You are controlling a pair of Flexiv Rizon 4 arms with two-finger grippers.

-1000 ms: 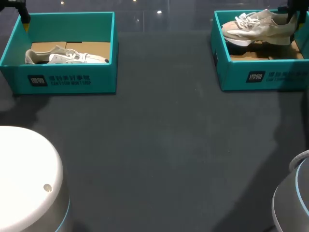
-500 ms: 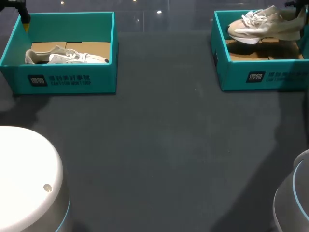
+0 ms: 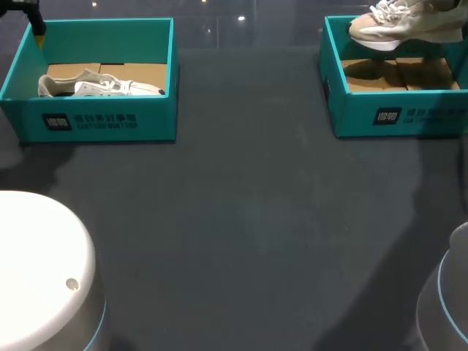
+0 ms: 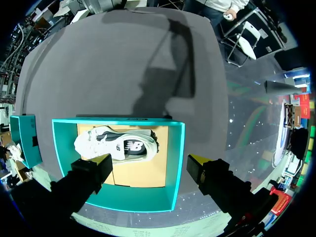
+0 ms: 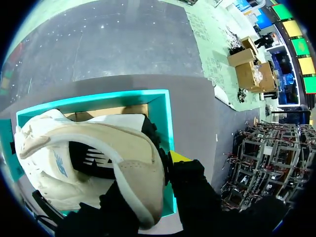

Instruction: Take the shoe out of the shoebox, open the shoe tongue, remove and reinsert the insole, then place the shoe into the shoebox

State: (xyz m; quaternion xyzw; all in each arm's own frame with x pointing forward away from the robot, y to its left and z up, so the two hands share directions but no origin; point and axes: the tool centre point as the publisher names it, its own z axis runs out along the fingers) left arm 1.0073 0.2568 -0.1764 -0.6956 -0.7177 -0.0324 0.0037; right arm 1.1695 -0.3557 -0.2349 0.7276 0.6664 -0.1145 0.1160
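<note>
A beige sneaker (image 3: 404,22) hangs above the right teal shoebox (image 3: 395,113), its sole lifted off the cardboard floor. In the right wrist view my right gripper (image 5: 153,190) is shut on that sneaker's (image 5: 89,148) heel collar; one yellow fingertip (image 5: 177,157) shows outside the heel, and the other finger is hidden by the shoe. The box rim (image 5: 165,116) lies below. A second sneaker (image 3: 99,85) lies on its side in the left teal shoebox (image 3: 95,121). My left gripper (image 4: 150,163) hovers open above that box (image 4: 175,163), over its shoe (image 4: 118,145).
Dark grey tabletop (image 3: 248,219) spreads between and in front of the two boxes. The white rounded arm bases stand at the front left (image 3: 44,270) and the front right (image 3: 446,300) corners.
My right gripper has raised the beige sneaker up out of the right shoebox, toward the far side. The left arm and the left box's shoe have not moved.
</note>
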